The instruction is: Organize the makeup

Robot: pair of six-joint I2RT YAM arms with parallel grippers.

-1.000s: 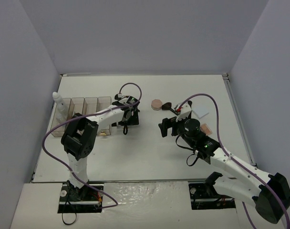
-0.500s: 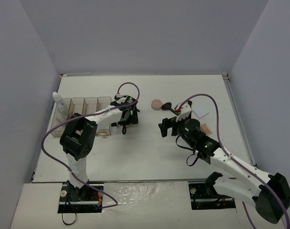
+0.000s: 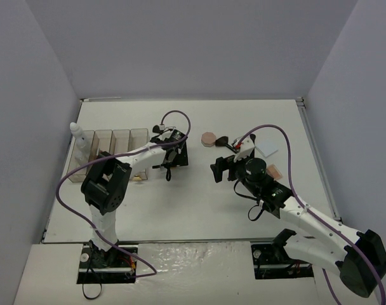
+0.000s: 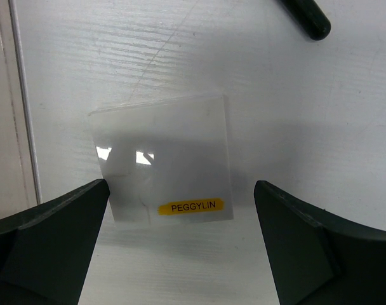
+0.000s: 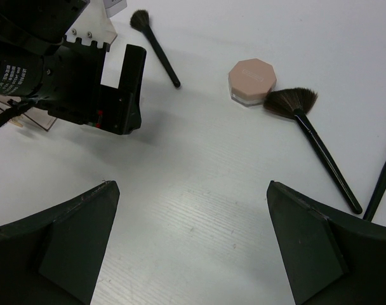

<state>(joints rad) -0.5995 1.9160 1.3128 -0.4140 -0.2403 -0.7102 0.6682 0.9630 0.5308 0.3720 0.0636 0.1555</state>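
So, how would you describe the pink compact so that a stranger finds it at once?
Look at the far half of the white table, near its middle. There the pink compact lies beside the bristles of a fan brush. It alone is pink and eight-sided; its neighbours are black-handled brushes.

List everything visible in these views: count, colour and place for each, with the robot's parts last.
clear bins: four, transparent, row on the left of the table
white bottle: one, white, upright at the bins' left end
clear square case: one, transparent with yellow label, flat under the left gripper
pink compact: one, pink, far middle of table
fan brush: one, black handle, beside the compact
round brush: one, black handle, between compact and left gripper
black handle: one, black, right wrist view's edge, head unseen
white pad: one, white, right of the compact
tan palette: one, tan, near the right arm
left gripper: one, black, open
right gripper: one, black, open over bare table
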